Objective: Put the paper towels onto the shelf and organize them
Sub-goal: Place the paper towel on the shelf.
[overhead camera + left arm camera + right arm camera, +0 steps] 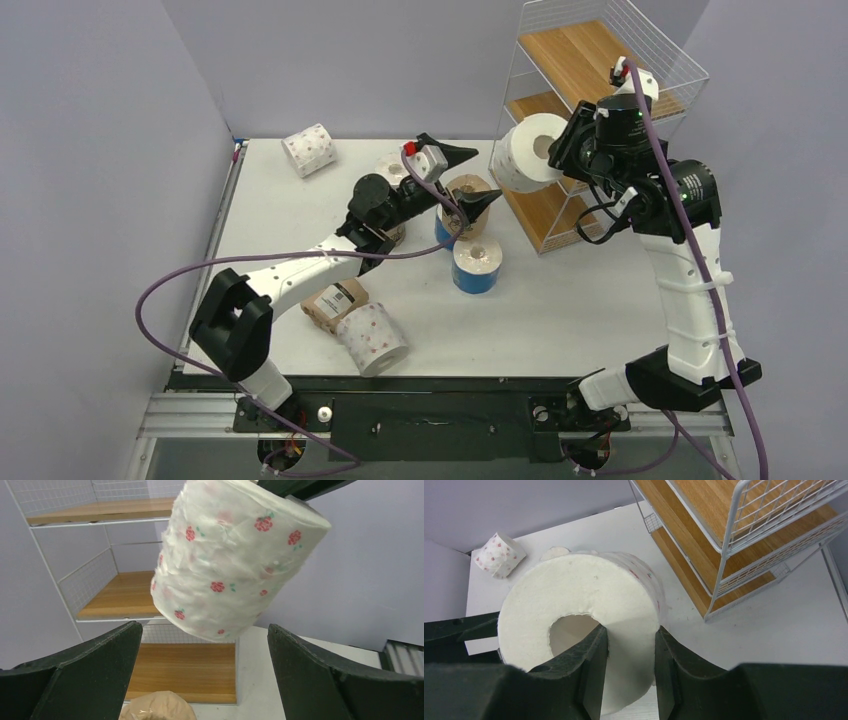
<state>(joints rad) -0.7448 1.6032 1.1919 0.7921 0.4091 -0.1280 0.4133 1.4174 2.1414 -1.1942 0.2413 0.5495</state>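
Pinching dotted roll (520, 155), right hand (630, 647), beside shelf (580, 58)

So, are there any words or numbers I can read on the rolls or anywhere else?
Label on the brown roll lying near the left arm: dark printed marks, too small to read.
Flowered roll lifted in the air: only little red flowers, no words.
Nothing else in these pictures shows writing that can be read.
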